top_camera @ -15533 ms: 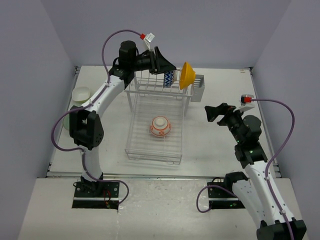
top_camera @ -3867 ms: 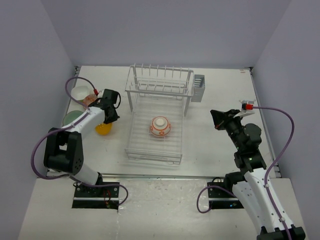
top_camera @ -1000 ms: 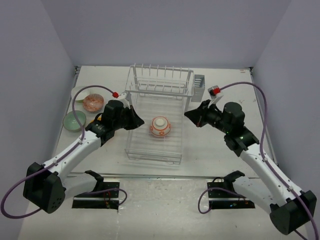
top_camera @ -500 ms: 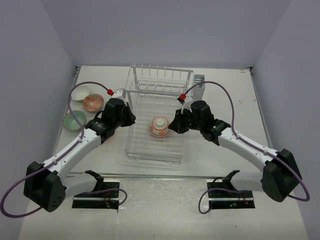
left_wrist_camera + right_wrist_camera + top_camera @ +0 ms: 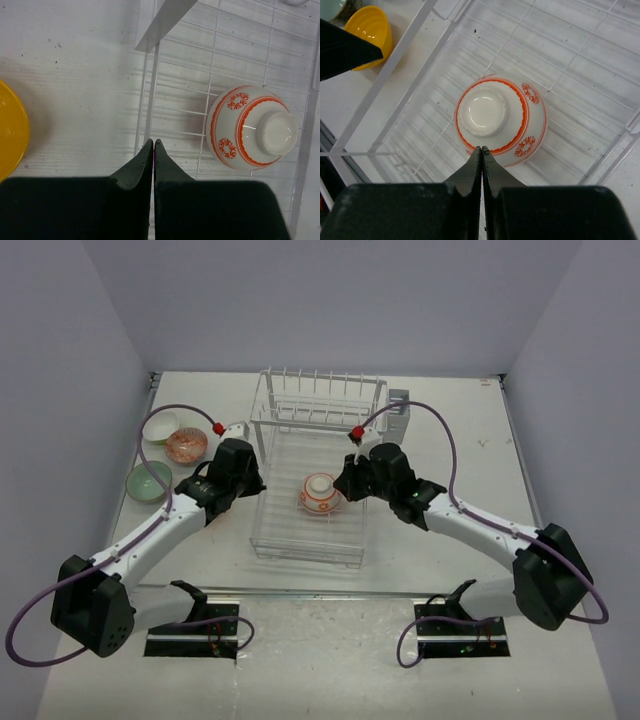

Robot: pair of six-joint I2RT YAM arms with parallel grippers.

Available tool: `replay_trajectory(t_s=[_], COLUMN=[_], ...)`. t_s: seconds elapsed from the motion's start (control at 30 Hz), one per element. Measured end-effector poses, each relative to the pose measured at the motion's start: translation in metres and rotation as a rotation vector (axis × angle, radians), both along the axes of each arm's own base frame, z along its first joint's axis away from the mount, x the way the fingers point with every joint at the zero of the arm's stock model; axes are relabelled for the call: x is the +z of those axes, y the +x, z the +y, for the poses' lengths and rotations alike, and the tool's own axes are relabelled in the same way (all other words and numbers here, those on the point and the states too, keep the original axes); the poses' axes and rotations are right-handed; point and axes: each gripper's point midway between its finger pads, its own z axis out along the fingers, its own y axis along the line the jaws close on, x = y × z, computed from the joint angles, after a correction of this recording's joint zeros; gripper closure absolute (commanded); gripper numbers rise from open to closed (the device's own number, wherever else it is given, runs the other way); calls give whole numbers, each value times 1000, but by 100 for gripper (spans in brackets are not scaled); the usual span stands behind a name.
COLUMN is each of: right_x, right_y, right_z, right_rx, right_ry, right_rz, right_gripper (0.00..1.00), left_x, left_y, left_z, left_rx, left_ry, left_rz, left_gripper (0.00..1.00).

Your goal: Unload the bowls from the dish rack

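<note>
The white bowl with orange-red pattern (image 5: 320,493) sits upside down near the middle of the flat lower tray of the dish rack (image 5: 318,418). The left hand (image 5: 153,146) hangs over the tray's left edge, fingers pressed together on nothing, apart from that bowl. The right hand (image 5: 481,150) is just right of the bowl, fingers also pressed together and empty, tips over its sloping side; I cannot tell whether they touch. Left of the rack on the tabletop (image 5: 450,430) lie a mint green bowl (image 5: 148,481), a reddish bowl (image 5: 186,445), a pale bowl (image 5: 160,426) and an orange-yellow bowl (image 5: 9,130). A grey cutlery holder (image 5: 398,412) hangs at the rack's far right corner.
</note>
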Motion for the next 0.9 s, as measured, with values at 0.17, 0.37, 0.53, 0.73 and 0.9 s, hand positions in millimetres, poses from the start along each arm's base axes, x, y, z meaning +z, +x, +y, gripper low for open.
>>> replay_trajectory(t_s=[0.17,0.37,0.53,0.73,0.9], right_x=[-10,-28,-20,-12,2], right_y=[11,19,25,29,39], right_z=[3,18,29,30,40], right_rx=[-16,-5,-3,-11,-9], right_ry=[-45,-113,-113,-111,-100], right_rz=[-39,-43,-73,-93,-115], right_gripper=[100,100,100,100,100], left_x=[-4,-9,-9,-10,-12], left_y=[0,-2,-2,-1,0], left_z=[1,3,5,7,7], left_rx=[8,12,16,27,29], left_ry=[8,18,23,33,38], left_rz=[9,20,19,17,22], left_gripper=[100,100,100,100,100])
